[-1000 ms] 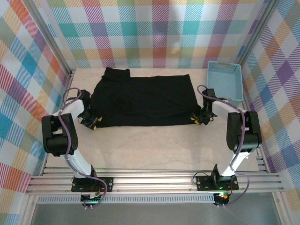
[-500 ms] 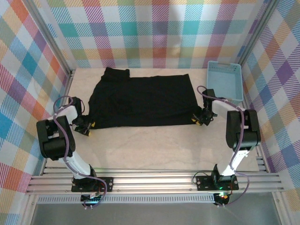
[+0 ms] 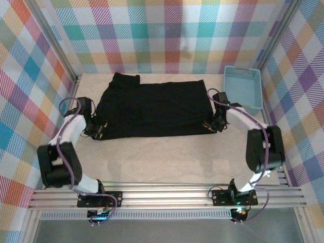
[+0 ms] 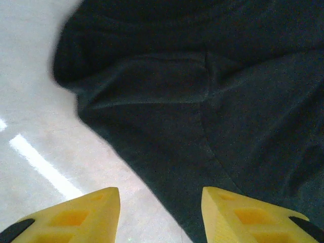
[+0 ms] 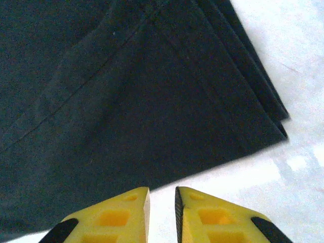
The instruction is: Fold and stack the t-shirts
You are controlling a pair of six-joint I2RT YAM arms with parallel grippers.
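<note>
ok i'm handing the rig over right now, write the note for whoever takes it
Left gripper: open, holding nothing, low at the left edge of the black t-shirt, one finger over cloth, one over the table.
Right gripper: part open, empty, just short of the shirt's near right corner.
Shirt: flat on the far half of the table, light-blue basket beside its far right corner.
Done: layered edges at the near right corner suggest at least one fold.
Left: finish folding, then stack.
</note>
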